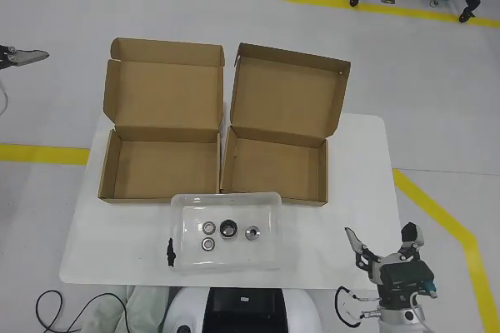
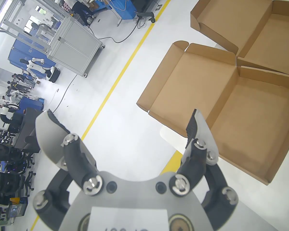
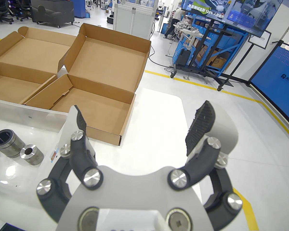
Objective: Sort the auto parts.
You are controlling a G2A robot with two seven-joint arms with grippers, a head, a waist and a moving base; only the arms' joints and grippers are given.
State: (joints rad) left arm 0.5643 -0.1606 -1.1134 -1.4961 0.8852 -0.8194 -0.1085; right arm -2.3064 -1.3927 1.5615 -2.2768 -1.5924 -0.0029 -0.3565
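Parts lie in the tray, near two open boxes; left gripper hangs off the table, jaws apart; right gripper sits beside the tray, jaws apart too.

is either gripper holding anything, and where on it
Nothing is held: the left gripper and the right gripper are both open and empty.

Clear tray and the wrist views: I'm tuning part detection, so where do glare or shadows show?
Top view: even light, pale highlights on the clear tray rim, soft shadow inside the cardboard boxes. Right wrist view: the tray's glossy floor shows bright white glare spots. Left wrist view: the room's far end washes out white.
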